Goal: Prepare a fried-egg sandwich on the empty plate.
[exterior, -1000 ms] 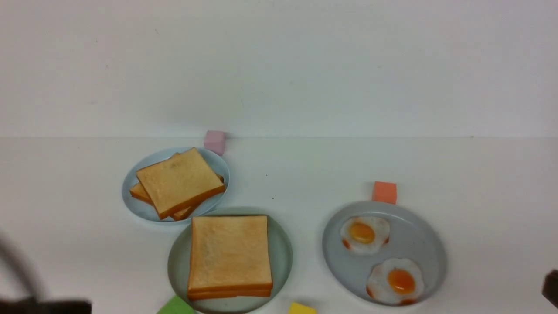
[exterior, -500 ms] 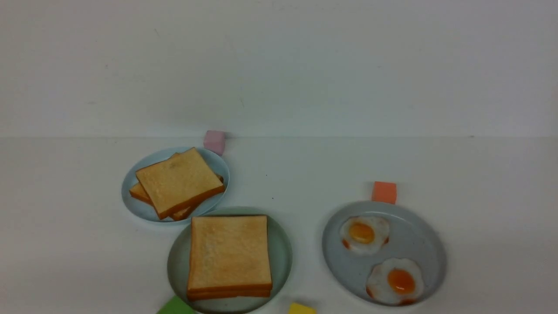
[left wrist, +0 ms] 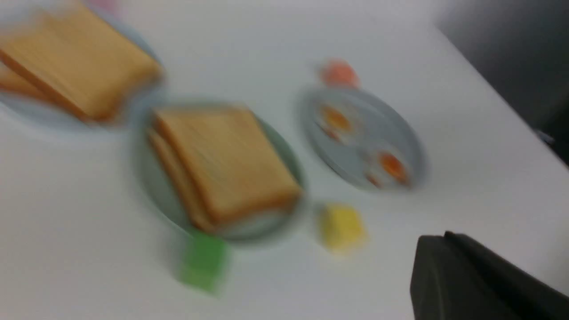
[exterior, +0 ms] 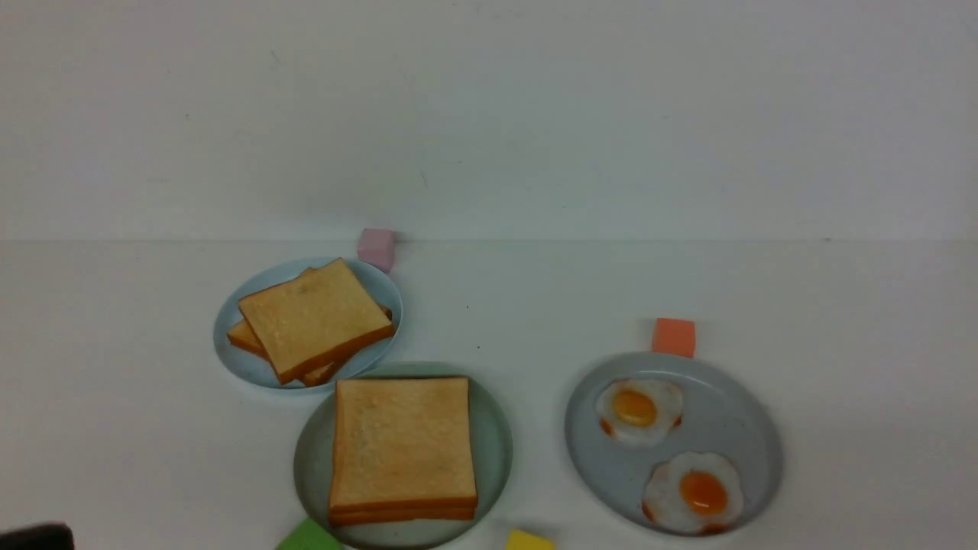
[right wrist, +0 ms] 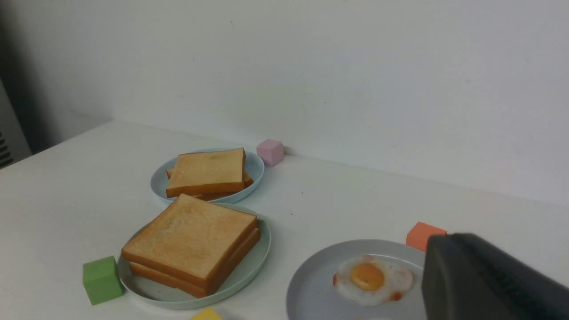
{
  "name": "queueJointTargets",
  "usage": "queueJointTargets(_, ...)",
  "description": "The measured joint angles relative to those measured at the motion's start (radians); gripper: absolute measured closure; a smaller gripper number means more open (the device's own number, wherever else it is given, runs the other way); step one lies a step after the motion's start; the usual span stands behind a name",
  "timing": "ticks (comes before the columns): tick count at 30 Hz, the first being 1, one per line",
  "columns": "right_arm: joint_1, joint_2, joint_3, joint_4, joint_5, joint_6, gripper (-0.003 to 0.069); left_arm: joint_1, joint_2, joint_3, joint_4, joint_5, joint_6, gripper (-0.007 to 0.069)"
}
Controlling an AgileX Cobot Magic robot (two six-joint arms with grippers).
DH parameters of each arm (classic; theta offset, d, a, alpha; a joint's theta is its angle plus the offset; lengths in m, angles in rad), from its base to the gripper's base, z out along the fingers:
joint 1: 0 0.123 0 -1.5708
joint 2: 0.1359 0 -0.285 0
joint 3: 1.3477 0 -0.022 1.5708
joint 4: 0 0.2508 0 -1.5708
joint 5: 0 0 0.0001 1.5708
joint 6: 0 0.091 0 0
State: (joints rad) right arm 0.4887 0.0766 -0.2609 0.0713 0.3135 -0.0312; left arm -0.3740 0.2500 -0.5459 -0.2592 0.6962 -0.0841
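The sandwich (exterior: 403, 443) is two square golden toast slices stacked on the mint-green plate (exterior: 312, 467) at the front middle. No egg shows between the slices in any view. It also shows in the right wrist view (right wrist: 191, 240) and, blurred, in the left wrist view (left wrist: 222, 160). My left gripper (left wrist: 440, 238) is a single dark block with a seam, its fingers together, empty, well back from the plate. My right gripper (right wrist: 444, 242) looks the same, empty, high above the table and back from the grey-blue plate (right wrist: 311, 284). A dark bit of my left arm (exterior: 34, 537) shows at the front corner.
A light-blue plate (exterior: 237, 359) behind on the left holds a pile of plain toast (exterior: 313, 317). The grey-blue plate (exterior: 733, 428) on the right holds two fried eggs (exterior: 638, 409) (exterior: 691, 493). Small cubes stand about: pink (exterior: 376, 248), orange (exterior: 674, 337), green (exterior: 308, 537), yellow (exterior: 529, 541).
The blurred left arm at the lower left and the dark part at the right edge have drawn out of the front view. Only a small dark bit now shows at the lower left. The food has not moved.
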Motion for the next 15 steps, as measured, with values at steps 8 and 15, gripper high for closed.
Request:
queueJointTargets(8,0.0,0.0,0.0,0.0,0.0,0.002,0.0639,0.184,-0.207,0.288,0.337,-0.264,-0.31,0.0638)
queueJointTargets(15,0.0,0.0,0.0,0.0,0.0,0.002,0.0634,0.287,-0.261,0.504,0.351,-0.306,-0.301,0.0637)
